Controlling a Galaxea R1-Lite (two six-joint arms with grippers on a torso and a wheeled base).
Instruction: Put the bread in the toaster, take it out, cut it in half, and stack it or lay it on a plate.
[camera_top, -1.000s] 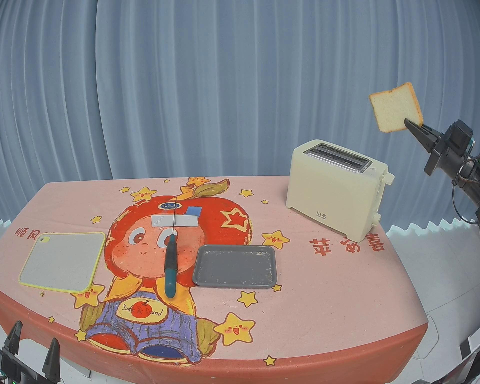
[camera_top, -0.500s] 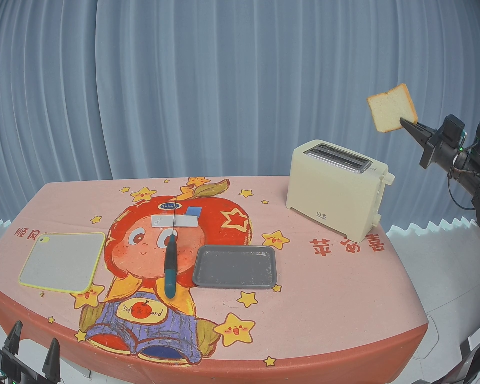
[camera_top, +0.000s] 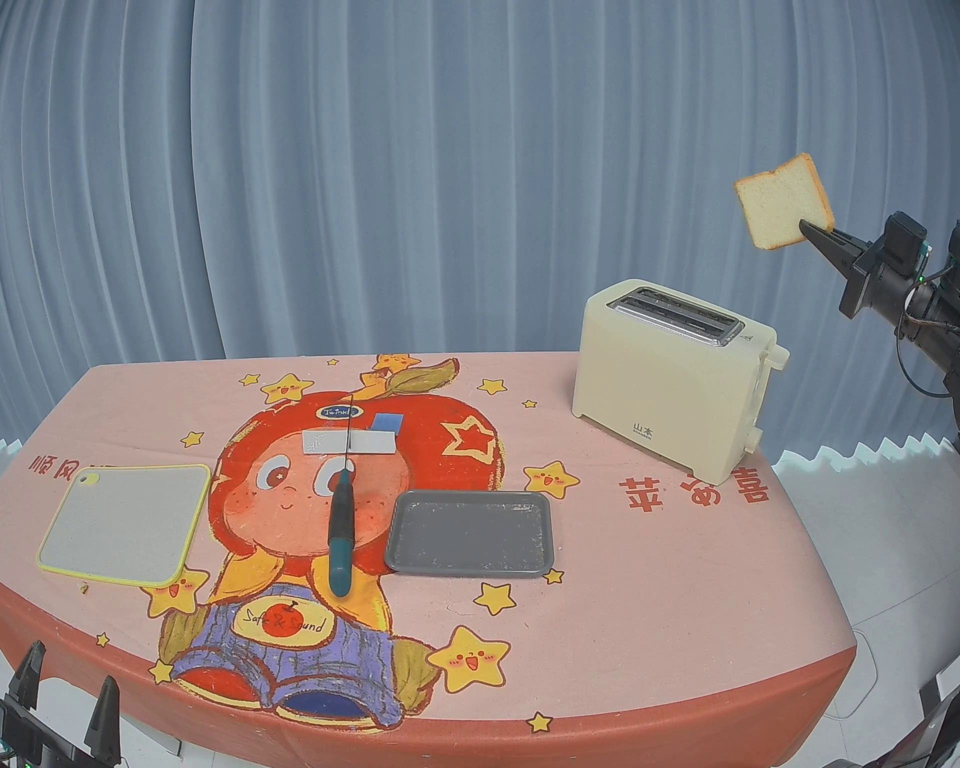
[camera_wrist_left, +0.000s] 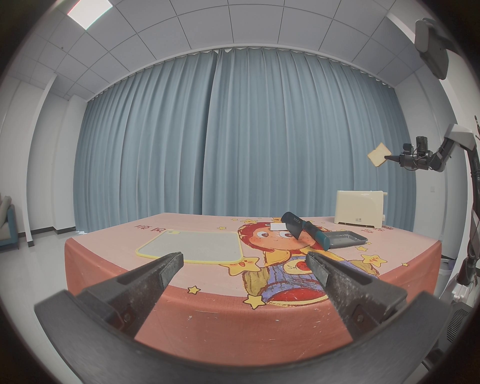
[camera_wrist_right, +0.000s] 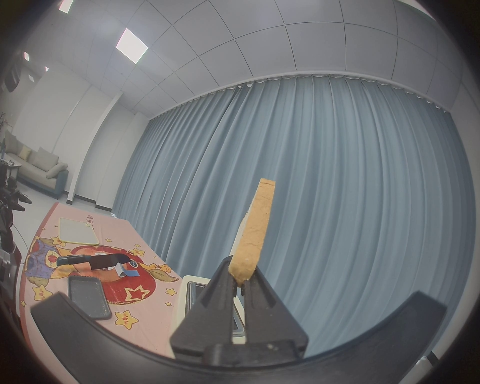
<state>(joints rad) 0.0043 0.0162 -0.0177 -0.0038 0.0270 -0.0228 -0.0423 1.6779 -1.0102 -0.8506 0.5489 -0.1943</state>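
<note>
**Bread (camera_top: 784, 201) nudged up, toaster (camera_top: 672, 375) not loaded yet**

Since 1 s ago the slice and the right gripper (camera_top: 808, 230) have crept up and a touch left in the upper right of the head view, and the arm now sits flatter. Nothing on the counter (camera_top: 650, 610) has shifted.

Current state:
- The right gripper is pinching the bread by its lower edge. The right wrist view shows the fingers pressed onto the crust with the slice standing on edge.
- The slice hangs in the air above and right of the toaster, well apart from its 2 slots.
- The toaster stands right of centre with its slots facing up.
- The left gripper (camera_wrist_left: 244, 260) is spread and holds nothing. It is parked low at the lower left corner of the head view, off the counter's front edge.

Progress, my read:
- 0 of 4 steps are done. Step 1, bread into the toaster, is in hand: the slice is picked up and being carried over.
- Still left: line the slice up over a slot and lower it in, pull it out, cut it in half, then plate it.
- The gear for the later steps looks untouched. The knife (camera_top: 342, 535) lies centre-left, the grey tray (camera_top: 470, 531) sits just right of it as the plate, and the cutting board (camera_top: 125, 522) is at far left.
</note>
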